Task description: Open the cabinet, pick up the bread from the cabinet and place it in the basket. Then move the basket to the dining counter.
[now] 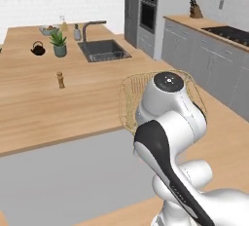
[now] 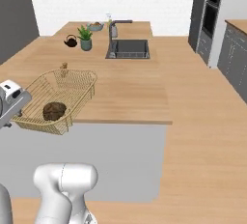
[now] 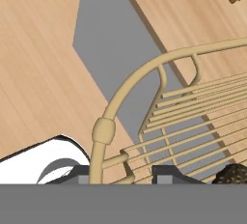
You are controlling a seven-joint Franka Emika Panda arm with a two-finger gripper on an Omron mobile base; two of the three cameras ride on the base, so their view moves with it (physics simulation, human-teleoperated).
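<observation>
Item: basket (image 2: 58, 100), bread (image 2: 54, 110) inside; my end effector (image 3: 126, 174) clamped on its rim, dining desk (image 2: 125, 92) just ahead

A tan open-mesh basket (image 2: 58, 100) is showing a dark-brown bread (image 2: 54, 111) inside, above a light-brown wood-grain dining counter (image 2: 130, 88) with plain grey sides, near a green plant (image 2: 85, 37) and a black teapot (image 2: 70, 41).
</observation>
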